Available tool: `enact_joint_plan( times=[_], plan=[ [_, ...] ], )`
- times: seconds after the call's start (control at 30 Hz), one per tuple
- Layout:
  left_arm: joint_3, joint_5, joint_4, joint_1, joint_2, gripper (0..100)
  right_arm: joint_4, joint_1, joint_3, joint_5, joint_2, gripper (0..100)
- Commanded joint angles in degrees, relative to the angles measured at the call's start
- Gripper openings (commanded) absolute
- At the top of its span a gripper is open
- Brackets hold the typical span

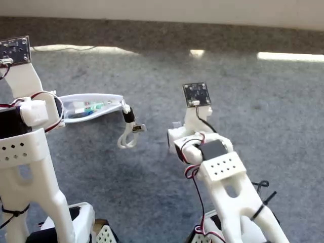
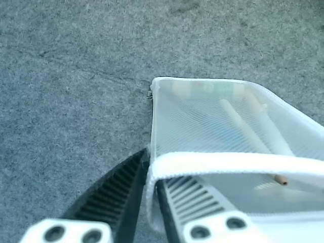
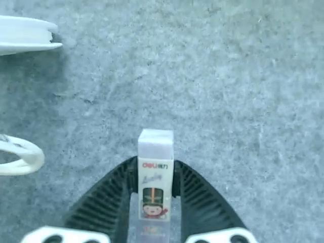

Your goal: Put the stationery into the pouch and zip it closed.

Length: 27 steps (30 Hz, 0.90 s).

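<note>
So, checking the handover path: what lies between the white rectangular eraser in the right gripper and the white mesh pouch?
In the high view, a white cord loop hanging off the pouch, otherwise bare grey carpet up to the eraser.

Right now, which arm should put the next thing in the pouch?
Right. The right claw grips the eraser, and the left claw is busy holding the pouch.

The mesh pouch (image 1: 93,107), held at the left, and its hanging strap loop (image 1: 127,139) block the left middle of the grey tabletop (image 1: 243,91); a gap of bare surface separates the loop from the right gripper (image 3: 155,163), whose jaws are filled by an eraser (image 3: 155,147). Far and right of that gripper the tabletop lies open
</note>
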Motion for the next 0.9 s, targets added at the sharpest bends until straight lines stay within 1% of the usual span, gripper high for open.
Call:
enact_joint_plan(
  times=[0.0,0.1,0.27,0.47,0.7,0.8,0.87],
  plan=[
    [-0.1,0.0,-0.7,-1.0,0.4,1,-1.2,-0.1,0.0,0.3,-5.3,0.5],
    [-0.1,0.0,-0.7,-1.0,0.4,1,-1.1,-1.4,0.0,0.2,-8.4,0.5],
    [-0.1,0.0,-0.7,-1.0,0.4,1,-1.1,-6.3,0.0,0.2,-15.9,0.5],
    [-0.1,0.0,-0.7,-1.0,0.4,1,-1.7,-15.0,-0.6,0.4,-24.7,0.5],
    [-0.1,0.1,-0.7,-1.1,0.4,1,-17.5,-25.5,-0.1,0.5,-29.6,0.5],
    [-0.1,0.1,-0.7,-1.1,0.4,1,-21.8,-28.2,0.2,0.6,-29.6,0.5],
    [-0.1,0.1,-0.7,-1.1,0.4,1,-26.9,-29.3,0.4,0.6,-29.5,0.5]
  ],
)
